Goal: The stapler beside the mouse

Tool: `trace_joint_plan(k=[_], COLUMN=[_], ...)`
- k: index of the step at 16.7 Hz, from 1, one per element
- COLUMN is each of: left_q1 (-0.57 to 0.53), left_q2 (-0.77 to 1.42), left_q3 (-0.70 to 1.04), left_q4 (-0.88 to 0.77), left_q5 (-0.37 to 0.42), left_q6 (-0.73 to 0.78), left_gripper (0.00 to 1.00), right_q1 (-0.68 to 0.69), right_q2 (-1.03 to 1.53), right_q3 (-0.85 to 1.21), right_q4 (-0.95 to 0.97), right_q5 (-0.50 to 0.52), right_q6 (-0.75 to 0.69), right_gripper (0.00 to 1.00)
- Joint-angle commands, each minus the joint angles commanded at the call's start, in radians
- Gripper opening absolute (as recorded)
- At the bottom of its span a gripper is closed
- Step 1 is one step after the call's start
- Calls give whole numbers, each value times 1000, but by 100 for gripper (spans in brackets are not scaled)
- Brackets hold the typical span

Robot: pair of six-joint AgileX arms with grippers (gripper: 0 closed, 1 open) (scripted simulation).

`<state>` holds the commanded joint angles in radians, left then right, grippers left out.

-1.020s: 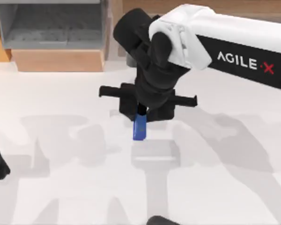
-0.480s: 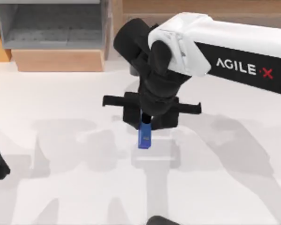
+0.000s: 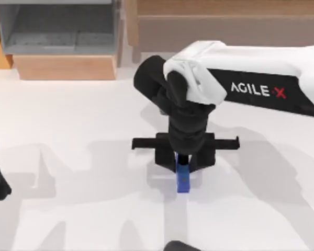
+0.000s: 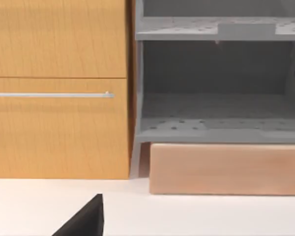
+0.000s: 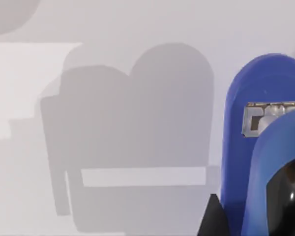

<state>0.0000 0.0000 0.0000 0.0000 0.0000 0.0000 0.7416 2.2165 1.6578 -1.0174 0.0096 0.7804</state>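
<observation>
The right hand [image 3: 182, 168] grips the stapler [image 3: 183, 179] tight. It has carried it toward the near edge of the worktop [image 3: 68, 130] and a bit right since a second ago. The dark mouse [image 3: 180, 246] is now closer. The left arm stays parked at the left edge.

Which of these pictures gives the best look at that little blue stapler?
The right wrist view: the stapler looms close, its metal staple slot visible. The top view shows it small, poking out beneath the right gripper on the white table. The left wrist view faces the cabinet and shelves instead.
</observation>
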Motion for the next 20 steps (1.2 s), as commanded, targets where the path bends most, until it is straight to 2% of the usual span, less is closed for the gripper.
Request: trace_joint_plan(k=[3, 16, 20], left_q1=[0, 0, 0], left_q2=[0, 0, 0], left_q3=[0, 0, 0], left_q4=[0, 0, 0], left_q5=[0, 0, 0], left_q6=[0, 0, 0], left_gripper=[100, 100, 100], right_q1=[0, 0, 0], right_q2=[0, 0, 0], right_q3=[0, 0, 0], right_q4=[0, 0, 0], right_q5=[0, 0, 0], right_q6=[0, 0, 0], right_gripper=[0, 98, 100])
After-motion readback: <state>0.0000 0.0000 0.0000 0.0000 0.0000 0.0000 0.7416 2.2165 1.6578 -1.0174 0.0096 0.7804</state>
